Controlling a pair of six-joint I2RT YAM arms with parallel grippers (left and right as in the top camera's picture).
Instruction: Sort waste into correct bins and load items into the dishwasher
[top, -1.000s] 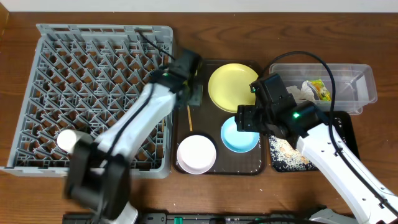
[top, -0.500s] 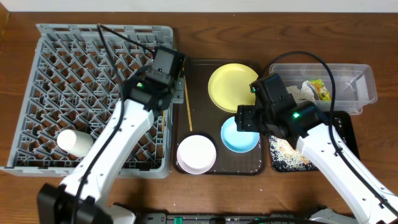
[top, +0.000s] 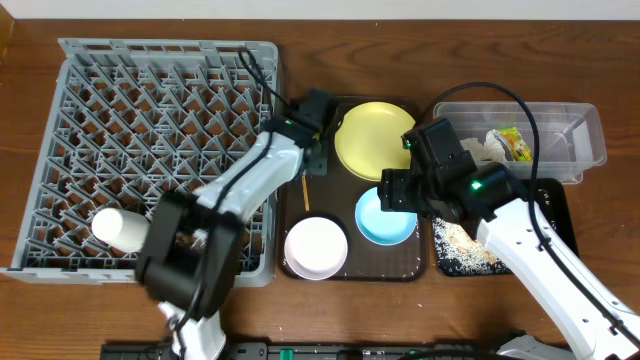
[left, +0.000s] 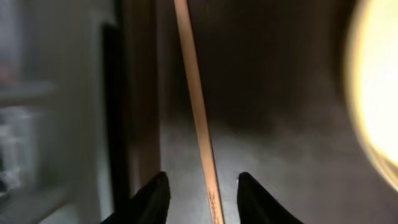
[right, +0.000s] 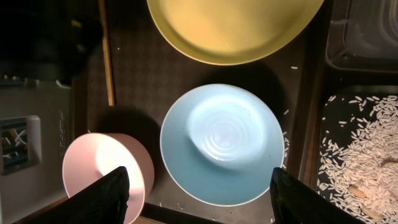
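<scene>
A thin wooden chopstick lies along the left side of the dark brown serving tray. My left gripper is low over it, open, one finger on each side and not touching. In the overhead view the left gripper is by the tray's left edge, with the chopstick running toward the front. My right gripper hangs open and empty above the light-blue bowl. The pinkish-white bowl and the pale-yellow plate share the tray. A white cup lies in the grey dishwasher rack.
The clear tub at the back right holds a crumpled tissue and a green-and-yellow wrapper. The black tray in front of it carries rice crumbs. A few grains lie on the brown tray near the blue bowl.
My left arm swung over the rack's right edge, then came back to the brown tray's left side, and its jaws opened. The right arm has not moved.
</scene>
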